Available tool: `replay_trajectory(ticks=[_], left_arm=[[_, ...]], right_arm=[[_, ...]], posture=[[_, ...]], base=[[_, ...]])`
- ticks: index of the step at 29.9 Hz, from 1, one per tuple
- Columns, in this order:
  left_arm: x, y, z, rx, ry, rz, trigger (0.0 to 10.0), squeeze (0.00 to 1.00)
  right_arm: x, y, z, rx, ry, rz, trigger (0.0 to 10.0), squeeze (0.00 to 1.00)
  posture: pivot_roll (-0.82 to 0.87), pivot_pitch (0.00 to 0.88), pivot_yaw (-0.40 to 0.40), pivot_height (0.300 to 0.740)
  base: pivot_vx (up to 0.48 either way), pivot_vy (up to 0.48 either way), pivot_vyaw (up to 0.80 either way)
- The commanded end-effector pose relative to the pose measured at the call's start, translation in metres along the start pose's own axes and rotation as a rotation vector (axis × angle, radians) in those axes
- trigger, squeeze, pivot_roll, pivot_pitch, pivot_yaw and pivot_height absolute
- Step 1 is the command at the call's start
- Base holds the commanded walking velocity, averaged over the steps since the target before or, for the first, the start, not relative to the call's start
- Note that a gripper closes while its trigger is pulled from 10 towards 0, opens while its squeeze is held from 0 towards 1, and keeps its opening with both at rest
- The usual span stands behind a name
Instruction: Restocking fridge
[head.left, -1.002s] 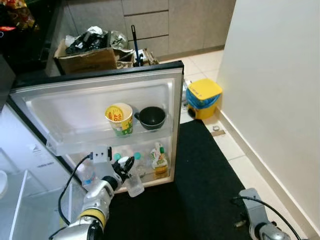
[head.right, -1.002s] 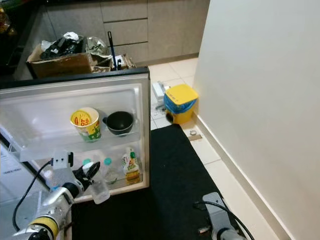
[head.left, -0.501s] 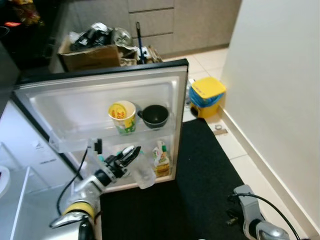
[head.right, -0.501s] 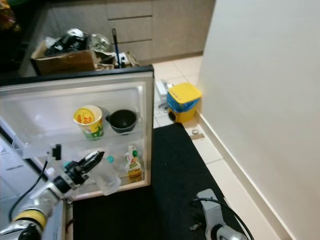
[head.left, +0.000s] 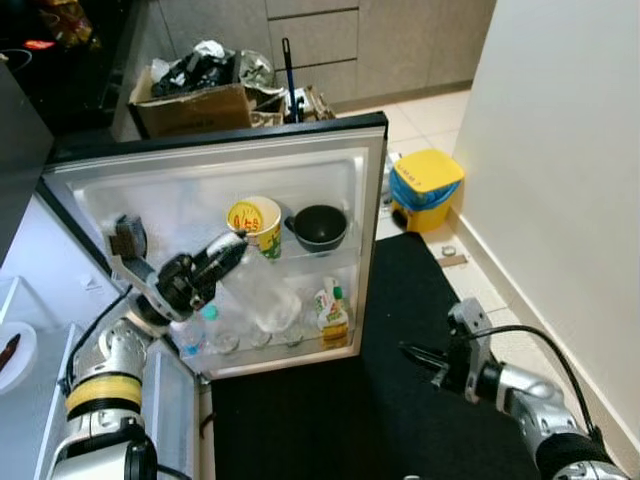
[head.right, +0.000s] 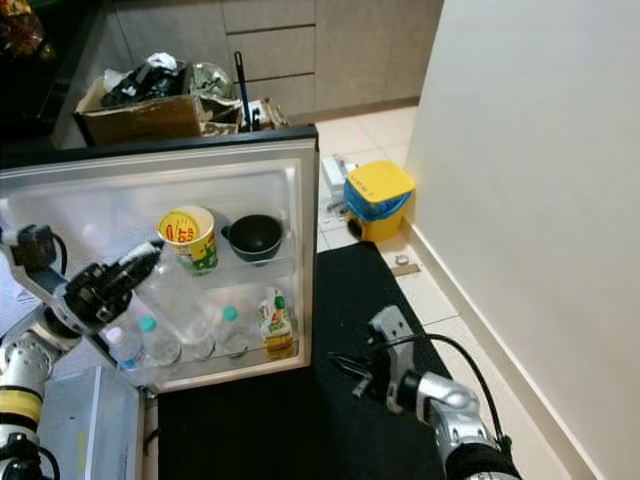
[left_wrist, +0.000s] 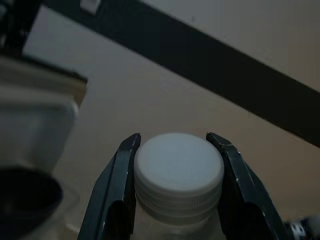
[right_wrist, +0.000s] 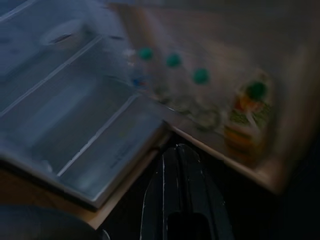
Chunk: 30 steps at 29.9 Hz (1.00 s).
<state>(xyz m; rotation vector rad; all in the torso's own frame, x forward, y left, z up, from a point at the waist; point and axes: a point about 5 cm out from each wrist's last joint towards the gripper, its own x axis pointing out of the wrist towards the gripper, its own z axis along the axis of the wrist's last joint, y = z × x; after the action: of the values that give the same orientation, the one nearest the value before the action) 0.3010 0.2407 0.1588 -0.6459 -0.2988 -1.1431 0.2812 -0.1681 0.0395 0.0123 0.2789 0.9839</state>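
Left gripper: the left gripper (left_wrist: 175, 145) is raised in front of the open white fridge door (head.left: 180, 185), its two black fingers (left_wrist: 117, 172) clamped on the white screw cap of a clear plastic bottle, one finger on each side of the cap.

Held bottle: the clear bottle (head.left: 258, 292) hangs tilted, its body slanting down from the gripper across the front of the upper door shelf, near the yellow and green paper cup (head.left: 255, 225).

Upper door shelf: the yellow and green paper cup stands upright beside a black round bowl (head.left: 320, 226); the two are close, the cup on the robot's left.

Lower door shelf: a row of small clear bottles with teal caps (head.right: 148, 338) stands there, and at the robot's right end a green-topped squeeze bottle with a yellow and green label (head.left: 330, 310).

Right gripper: the right gripper (right_wrist: 181, 162) is low over the black floor mat (head.left: 400, 300), pointing toward the bottom of the door; its black fingers lie pressed together, holding nothing.

Surroundings: a yellow and blue pedal bin (head.left: 425, 190) stands on the tiled floor by the white wall (head.left: 570, 150); a brown cardboard box full of rubbish (head.left: 195, 100) sits behind the door.
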Motion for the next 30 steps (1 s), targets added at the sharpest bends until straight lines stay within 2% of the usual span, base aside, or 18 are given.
replay_trajectory(ticks=[1,3,5,7,10,12,13,14,15,16,17,18,24,26,30], left_arm=[[0.004,0.000,0.013,0.051,-0.041,0.005,10.0,0.00],[0.008,0.002,0.018,0.080,-0.078,0.058,10.0,0.00],[0.008,0.002,0.018,0.080,-0.078,0.058,10.0,0.00],[0.014,0.011,0.017,0.120,-0.088,0.145,10.0,0.00],[0.017,0.016,0.018,0.138,-0.103,0.205,10.0,0.00],[0.019,0.026,0.017,0.171,-0.115,0.335,10.0,0.00],[0.019,0.026,0.017,0.171,-0.115,0.335,10.0,0.00],[0.018,0.032,0.016,0.216,-0.093,0.406,10.0,0.00],[0.018,0.032,0.016,0.216,-0.093,0.406,10.0,0.00],[0.017,0.036,0.018,0.256,-0.084,0.474,10.0,0.00],[0.017,0.036,0.018,0.256,-0.084,0.474,10.0,0.00],[0.016,0.041,0.025,0.326,-0.081,0.566,10.0,0.00],[0.019,0.043,0.037,0.355,-0.123,0.596,10.0,0.00],[0.017,0.044,0.051,0.356,-0.192,0.610,10.0,0.00],[0.009,0.045,0.065,0.411,-0.208,0.669,10.0,0.00]], right_arm=[[0.005,0.000,0.011,-0.039,-0.038,0.006,10.0,0.00],[0.009,-0.004,0.027,-0.090,-0.089,-0.022,10.0,0.00],[0.009,-0.004,0.027,-0.090,-0.089,-0.022,10.0,0.00],[0.014,-0.006,0.043,-0.123,-0.147,-0.036,10.0,0.00],[0.016,-0.005,0.051,-0.143,-0.172,-0.028,10.0,0.00],[0.017,0.000,0.063,-0.182,-0.200,0.003,10.0,0.00],[0.017,0.000,0.063,-0.182,-0.200,0.003,10.0,0.00],[0.016,0.003,0.068,-0.199,-0.206,0.025,10.0,0.00],[0.016,0.003,0.068,-0.199,-0.206,0.025,10.0,0.00],[0.015,0.006,0.072,-0.213,-0.211,0.041,10.0,0.00],[0.015,0.006,0.072,-0.213,-0.211,0.041,10.0,0.00],[0.013,0.011,0.077,-0.237,-0.218,0.060,10.0,0.00],[0.011,0.015,0.081,-0.242,-0.225,0.073,10.0,0.00],[0.011,0.017,0.078,-0.242,-0.211,0.076,10.0,0.00],[0.010,0.019,0.077,-0.241,-0.199,0.070,10.0,0.00]], posture=[[-0.07,0.074,0.047,0.740],[-0.07,0.076,0.048,0.740],[-0.07,0.076,0.048,0.740],[-0.07,0.081,0.051,0.740],[-0.07,0.085,0.055,0.740],[-0.07,0.091,0.063,0.740],[-0.07,0.091,0.063,0.740],[-0.07,0.095,0.066,0.740],[-0.07,0.095,0.066,0.740],[-0.07,0.099,0.070,0.740],[-0.07,0.099,0.070,0.740],[-0.07,0.104,0.073,0.740],[-0.07,0.111,0.076,0.740],[-0.07,0.116,0.076,0.740],[-0.07,0.123,0.079,0.740]], base=[[0.000,0.000,0.00],[0.000,0.000,0.00],[0.000,0.000,0.00],[0.000,0.000,0.00],[0.000,0.000,0.00],[0.000,0.000,0.00],[0.000,0.000,0.00],[0.000,0.000,0.00],[0.000,0.000,0.00],[0.000,0.000,0.00],[0.000,0.000,0.00],[0.000,0.000,0.00],[0.000,0.000,0.00],[0.000,0.000,0.00],[0.000,0.000,0.00]])
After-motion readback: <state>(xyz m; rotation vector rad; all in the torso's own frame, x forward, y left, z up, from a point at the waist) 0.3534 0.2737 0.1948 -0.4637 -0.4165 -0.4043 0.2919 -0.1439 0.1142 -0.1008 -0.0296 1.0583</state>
